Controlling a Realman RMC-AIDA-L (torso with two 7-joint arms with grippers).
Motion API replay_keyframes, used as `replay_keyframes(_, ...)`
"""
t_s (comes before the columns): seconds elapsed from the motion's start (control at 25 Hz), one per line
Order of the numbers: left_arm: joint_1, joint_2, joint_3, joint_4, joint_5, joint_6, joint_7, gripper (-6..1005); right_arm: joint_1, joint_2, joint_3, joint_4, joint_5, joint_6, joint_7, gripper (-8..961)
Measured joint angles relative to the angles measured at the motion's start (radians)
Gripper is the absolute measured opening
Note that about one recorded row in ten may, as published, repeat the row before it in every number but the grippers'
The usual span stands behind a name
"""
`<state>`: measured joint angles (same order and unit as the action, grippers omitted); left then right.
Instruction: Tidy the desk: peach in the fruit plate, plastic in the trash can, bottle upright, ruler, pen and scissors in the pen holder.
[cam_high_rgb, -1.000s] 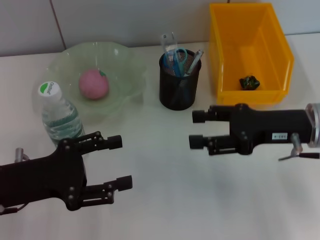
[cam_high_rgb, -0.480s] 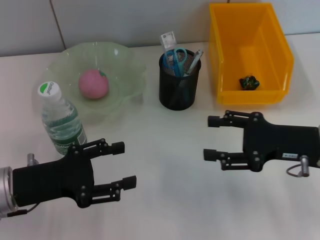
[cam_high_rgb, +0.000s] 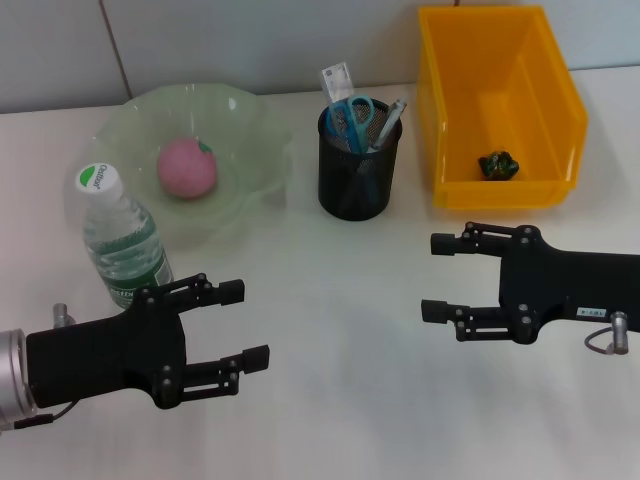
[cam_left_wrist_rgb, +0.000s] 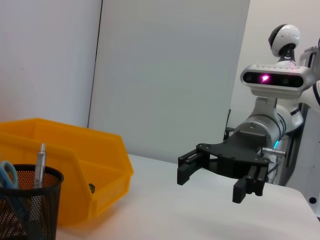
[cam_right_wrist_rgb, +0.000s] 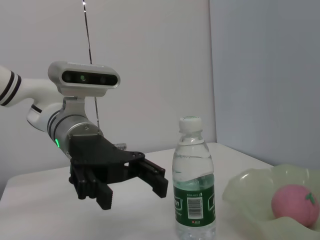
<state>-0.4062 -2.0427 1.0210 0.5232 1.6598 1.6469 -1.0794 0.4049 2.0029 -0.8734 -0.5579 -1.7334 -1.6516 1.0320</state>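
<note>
The pink peach (cam_high_rgb: 187, 167) lies in the pale green fruit plate (cam_high_rgb: 250, 120). A water bottle (cam_high_rgb: 122, 240) stands upright by the plate's front left. The black mesh pen holder (cam_high_rgb: 358, 175) contains blue scissors (cam_high_rgb: 352, 115), a clear ruler (cam_high_rgb: 338, 80) and a pen (cam_high_rgb: 390, 120). A dark crumpled plastic piece (cam_high_rgb: 498, 165) lies inside the yellow bin (cam_high_rgb: 560, 110). My left gripper (cam_high_rgb: 245, 323) hovers open and empty just in front of the bottle. My right gripper (cam_high_rgb: 435, 277) is open and empty in front of the bin. The right wrist view shows the bottle (cam_right_wrist_rgb: 194, 185) and the peach (cam_right_wrist_rgb: 295, 205).
The left wrist view shows the pen holder (cam_left_wrist_rgb: 30, 200) with the yellow bin (cam_left_wrist_rgb: 75, 165) behind it and my right gripper (cam_left_wrist_rgb: 212, 182) over the white table. A grey wall runs along the table's far edge.
My right gripper has drawn back to the right and toward the front, away from the pen holder. The left arm has shifted slightly. Nothing on the desk moved.
</note>
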Motion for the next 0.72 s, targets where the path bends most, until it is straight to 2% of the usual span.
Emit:
replay_keyframes(0.24,0.003,0.007,0.003,0.0,0.0,0.005,0.001,795,0.005,0.002,0.001,0.001,0.0,0.002,-0.001,777)
replay_keyframes(0.72,0.0,0.007,0.005,0.001,0.003,0.007,-0.003,795,0.006,0.005,0.001,0.0,0.0,0.005,-0.002,777)
